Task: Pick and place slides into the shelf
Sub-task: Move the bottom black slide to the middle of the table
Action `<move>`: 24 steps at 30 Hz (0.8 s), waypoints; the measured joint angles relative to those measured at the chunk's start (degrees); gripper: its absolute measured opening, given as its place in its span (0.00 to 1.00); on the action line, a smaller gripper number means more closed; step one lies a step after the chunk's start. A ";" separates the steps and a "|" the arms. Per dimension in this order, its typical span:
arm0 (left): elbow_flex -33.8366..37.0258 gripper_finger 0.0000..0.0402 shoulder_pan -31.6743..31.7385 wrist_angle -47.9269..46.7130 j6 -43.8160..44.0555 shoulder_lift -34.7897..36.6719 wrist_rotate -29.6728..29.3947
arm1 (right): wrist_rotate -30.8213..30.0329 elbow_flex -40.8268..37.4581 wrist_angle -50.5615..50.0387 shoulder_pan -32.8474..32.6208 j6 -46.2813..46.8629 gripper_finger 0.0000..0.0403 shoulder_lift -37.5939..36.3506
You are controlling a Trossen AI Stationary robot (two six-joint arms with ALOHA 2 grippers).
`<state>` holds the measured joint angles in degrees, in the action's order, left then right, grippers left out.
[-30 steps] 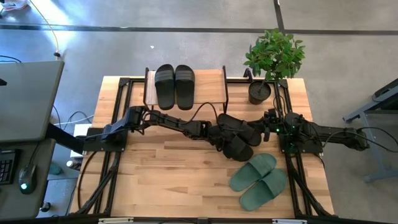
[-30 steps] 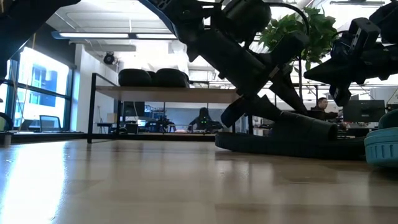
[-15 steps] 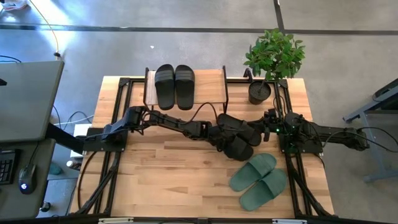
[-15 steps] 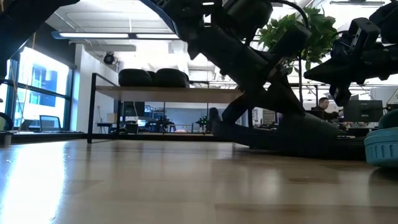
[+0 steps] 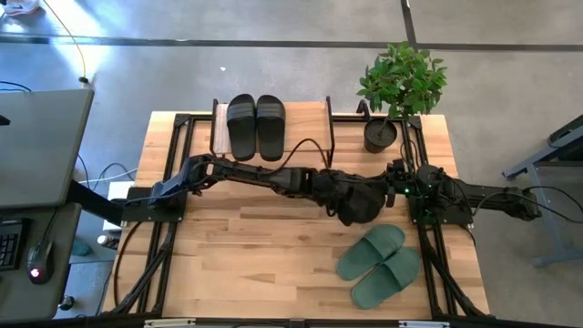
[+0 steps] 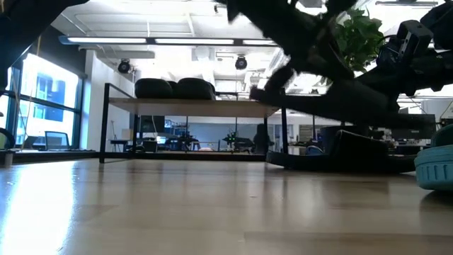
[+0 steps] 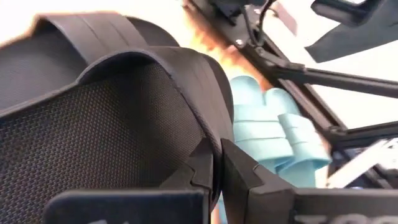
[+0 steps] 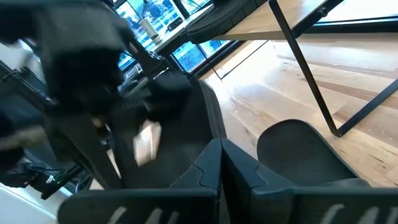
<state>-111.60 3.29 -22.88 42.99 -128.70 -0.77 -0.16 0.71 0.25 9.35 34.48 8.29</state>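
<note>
My left gripper (image 5: 339, 195) reaches across the table's middle and is shut on a black slide (image 6: 333, 99), which hangs tilted above the table. A second black slide (image 6: 340, 159) lies flat on the tabletop beneath it. The green pair (image 5: 378, 264) lies side by side at the near right. Two more black slides (image 5: 256, 126) rest soles down on top of the shelf (image 5: 310, 123) at the far edge. My right gripper (image 8: 221, 158) waits shut at the right, just beside the black slides. My left gripper pinches the black slide's wide strap at its edge (image 7: 208, 134) between its two fingers (image 7: 239, 168). The fingers come slanting down from the table's left. The slide is lifted clear of the table and tilted, its end toward the shelf (image 6: 258, 92) higher.
A potted plant (image 5: 401, 87) stands at the far right corner, next to the shelf. Black frame rails (image 5: 173, 146) run along the table's left and right sides. Bare wood (image 5: 255, 255) lies at the near left and middle.
My left gripper has shut on the black slide's strap and gone up. The slide first tipped with one end off the table, then came clear and now hangs tilted. The other black slide has stayed on the table.
</note>
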 joint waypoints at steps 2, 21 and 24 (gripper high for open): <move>-4.63 0.00 -0.25 -7.70 -1.97 0.00 -2.28 | 0.00 0.00 0.00 -0.01 0.00 0.00 0.00; -20.83 0.00 -9.65 -42.75 2.37 9.56 -32.77 | -0.13 0.00 0.06 -0.01 0.07 0.00 0.23; -20.79 0.00 -12.72 -45.61 8.10 10.64 -40.16 | -0.10 0.00 0.01 0.00 0.17 0.00 0.50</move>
<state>-132.40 -9.44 -68.49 51.09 -118.06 -40.93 -0.26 0.71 0.26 9.36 34.65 8.79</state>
